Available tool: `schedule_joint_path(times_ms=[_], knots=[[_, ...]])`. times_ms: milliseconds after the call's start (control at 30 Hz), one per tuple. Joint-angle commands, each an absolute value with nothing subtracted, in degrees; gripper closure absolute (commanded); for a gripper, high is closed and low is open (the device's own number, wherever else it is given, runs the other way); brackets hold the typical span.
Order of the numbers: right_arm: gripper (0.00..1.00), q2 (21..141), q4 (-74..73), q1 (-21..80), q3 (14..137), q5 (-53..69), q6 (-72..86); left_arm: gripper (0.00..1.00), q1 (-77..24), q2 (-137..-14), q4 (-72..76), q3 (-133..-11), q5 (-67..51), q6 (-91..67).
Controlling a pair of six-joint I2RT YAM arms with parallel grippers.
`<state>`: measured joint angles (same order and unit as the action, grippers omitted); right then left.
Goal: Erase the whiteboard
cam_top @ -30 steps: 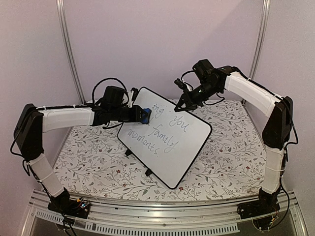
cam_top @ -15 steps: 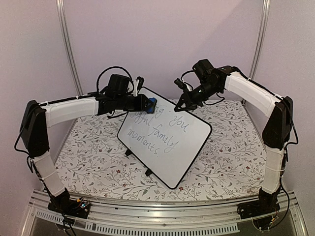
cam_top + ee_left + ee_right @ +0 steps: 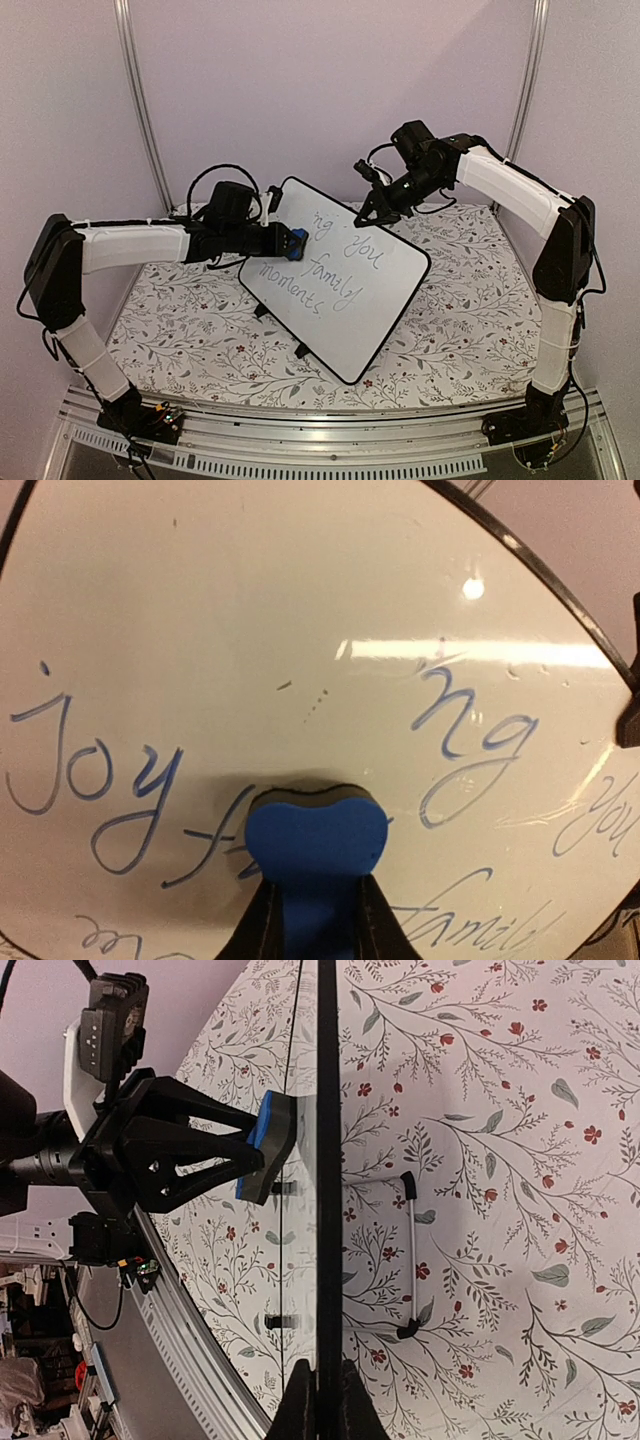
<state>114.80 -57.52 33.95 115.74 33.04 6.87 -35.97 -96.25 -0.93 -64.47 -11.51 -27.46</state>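
Note:
The whiteboard [image 3: 345, 300] stands tilted on the floral table, black-framed, with blue-grey handwriting on it. My left gripper [image 3: 290, 242] is shut on a blue eraser [image 3: 297, 241] and presses it against the board's upper left part. In the left wrist view the eraser [image 3: 315, 840] sits on the word after "joy", with "ng", "you" and "family" around it on the whiteboard [image 3: 250, 610]. My right gripper [image 3: 366, 212] is shut on the board's top edge. In the right wrist view the whiteboard [image 3: 327, 1160] shows edge-on between my fingers [image 3: 297, 1405], with the eraser [image 3: 270, 1130] against it.
A floral cloth [image 3: 470, 320] covers the table. The board's wire stand [image 3: 410, 1250] and small black feet [image 3: 300, 350] rest on it. A metal rail [image 3: 330, 440] runs along the near edge. Upright posts [image 3: 140, 100] stand at the back corners.
My left gripper swept the eraser up and right across the top line, then back down and left. The letters left of "ng" that showed half a second ago are hidden behind my left gripper in the top view. The right arm held still.

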Motion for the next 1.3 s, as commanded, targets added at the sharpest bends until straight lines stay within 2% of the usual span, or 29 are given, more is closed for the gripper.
schedule_joint_path(times_ms=[0,467,967,1100,1267], knots=[[1.00,113.20,-57.40,36.97,115.05,33.49,0.88,1.00,-37.20,-97.73,-3.58,-63.91,-11.60,-27.36],[1.00,113.16,-57.42,37.00,115.05,33.42,0.66,1.00,-37.18,-105.60,-8.51,-81.73,-12.57,-24.78],[1.00,113.12,-57.51,37.08,114.72,32.70,0.63,1.00,-38.16,-98.88,-2.37,-63.75,-13.04,-28.42],[1.00,112.86,-57.46,37.09,114.53,32.54,0.62,1.00,-38.23,-99.36,-1.85,-64.12,-13.12,-28.40],[1.00,113.02,-57.50,37.26,114.52,32.52,0.70,1.00,-38.23,-101.33,-2.83,-70.37,-13.27,-27.01]])
